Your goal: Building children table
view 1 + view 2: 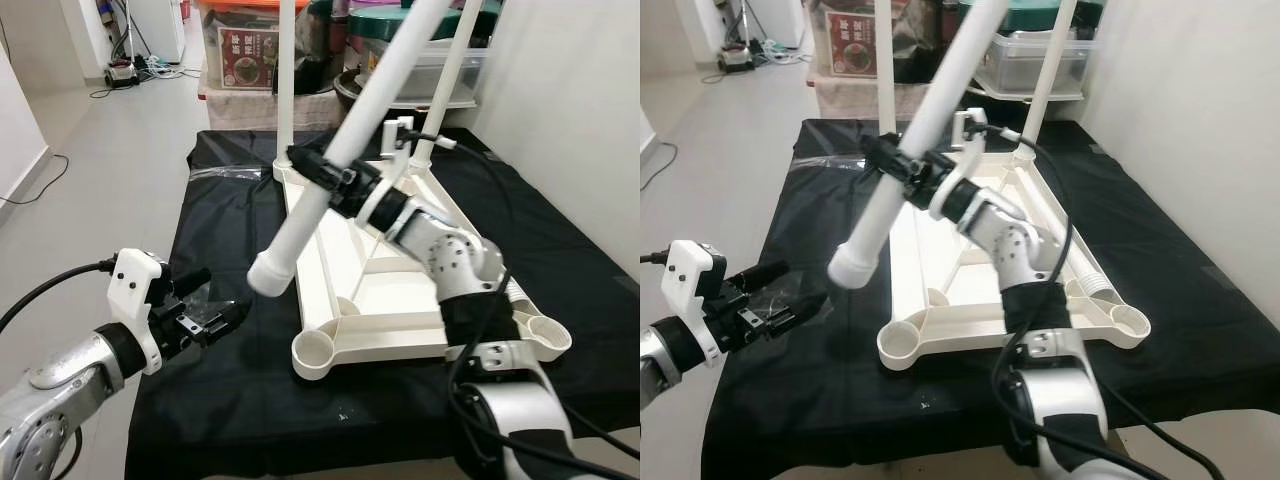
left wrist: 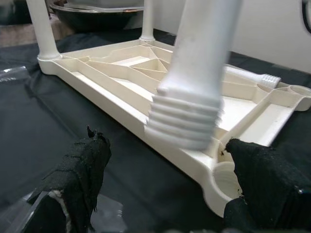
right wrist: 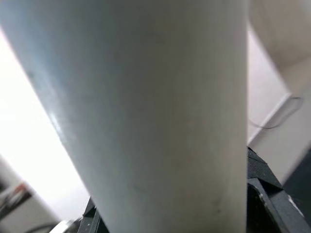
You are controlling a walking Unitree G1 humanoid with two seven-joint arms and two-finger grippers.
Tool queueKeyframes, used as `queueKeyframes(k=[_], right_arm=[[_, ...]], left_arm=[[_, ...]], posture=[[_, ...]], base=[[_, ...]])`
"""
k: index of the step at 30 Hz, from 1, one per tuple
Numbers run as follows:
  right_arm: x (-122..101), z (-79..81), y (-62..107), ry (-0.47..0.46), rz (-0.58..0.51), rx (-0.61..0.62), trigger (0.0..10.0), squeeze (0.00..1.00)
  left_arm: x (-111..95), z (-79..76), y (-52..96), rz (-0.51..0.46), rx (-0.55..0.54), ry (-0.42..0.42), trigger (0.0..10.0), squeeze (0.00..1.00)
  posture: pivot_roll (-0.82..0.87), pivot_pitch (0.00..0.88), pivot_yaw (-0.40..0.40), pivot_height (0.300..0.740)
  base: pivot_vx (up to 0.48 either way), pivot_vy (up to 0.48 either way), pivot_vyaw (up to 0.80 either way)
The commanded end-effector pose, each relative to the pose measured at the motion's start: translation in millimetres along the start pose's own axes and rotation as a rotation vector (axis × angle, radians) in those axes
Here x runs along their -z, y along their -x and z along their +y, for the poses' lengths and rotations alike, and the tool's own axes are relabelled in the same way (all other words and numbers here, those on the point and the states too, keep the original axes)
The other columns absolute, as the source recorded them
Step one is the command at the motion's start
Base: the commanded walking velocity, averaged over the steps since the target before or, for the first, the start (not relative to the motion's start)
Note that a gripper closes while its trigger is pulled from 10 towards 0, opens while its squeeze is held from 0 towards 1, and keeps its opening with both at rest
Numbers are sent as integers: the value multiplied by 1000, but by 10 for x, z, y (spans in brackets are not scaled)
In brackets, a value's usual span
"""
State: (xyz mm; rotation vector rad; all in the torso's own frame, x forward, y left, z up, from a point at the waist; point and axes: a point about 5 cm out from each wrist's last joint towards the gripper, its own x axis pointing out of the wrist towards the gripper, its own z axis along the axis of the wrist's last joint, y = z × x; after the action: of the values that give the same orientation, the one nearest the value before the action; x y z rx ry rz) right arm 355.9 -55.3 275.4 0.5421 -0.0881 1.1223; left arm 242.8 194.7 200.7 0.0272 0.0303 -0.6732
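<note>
- You are working on a black cloth (image 1: 230, 400) spread over a table, with a pale wall on your right and storage bins (image 1: 250, 45) at the far end.
- Nearest you, your left gripper (image 1: 205, 318) hovers low over the cloth just left of the tabletop's near corner, its black fingers (image 2: 80, 170) spread apart and holding nothing.
- A clear plastic bag (image 2: 29, 218) lies on the cloth under that gripper.
- The white tabletop (image 1: 400, 300) lies upside down on the cloth, ribs facing up, and its near left socket (image 1: 316, 352) is empty.
- Another empty socket sits at the near right corner (image 1: 545, 338).
- Your right gripper (image 1: 335, 175) is clamped around a white table leg (image 1: 330, 170) partway along its length, arm raised over the tabletop and reaching forward.
- That leg slants steeply, its threaded end (image 2: 184, 121) hanging in the air left of the tabletop, not yet seated.
- Farther off, two legs (image 1: 287, 90) already stand upright in the far sockets.
- By my judgement you are roughly halfway: two legs mounted, a third about to be seated.
</note>
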Motion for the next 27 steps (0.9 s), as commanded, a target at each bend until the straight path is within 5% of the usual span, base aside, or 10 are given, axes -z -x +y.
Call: queueKeyframes(k=[1,17,18,19,20,27], right_arm=[[-26,100,-54,5,-7,-54,10000,0],[195,487,-256,-59,23,-228,10000,0],[205,502,-267,-60,25,-234,10000,0],[205,502,-267,-60,25,-234,10000,0],[211,508,-271,-61,27,-236,10000,0],[210,499,-248,-55,35,-219,10000,0]], left_arm=[[26,-14,-29,12,32,-10,10000,0],[47,-114,-163,5,170,-17,10000,0],[49,-117,-169,8,179,-22,5137,0],[49,-117,-169,8,179,-22,5137,0],[60,-121,-172,8,186,-13,0,0],[115,-156,-159,26,198,-29,0,0]], posture=[[54,0,-53,740],[39,0,-47,740],[39,0,-47,740],[39,0,-47,740],[39,0,-47,740],[35,0,-51,740]], base=[[0,0,0],[0,0,0],[0,0,0],[0,0,0],[0,0,0],[0,0,0]])
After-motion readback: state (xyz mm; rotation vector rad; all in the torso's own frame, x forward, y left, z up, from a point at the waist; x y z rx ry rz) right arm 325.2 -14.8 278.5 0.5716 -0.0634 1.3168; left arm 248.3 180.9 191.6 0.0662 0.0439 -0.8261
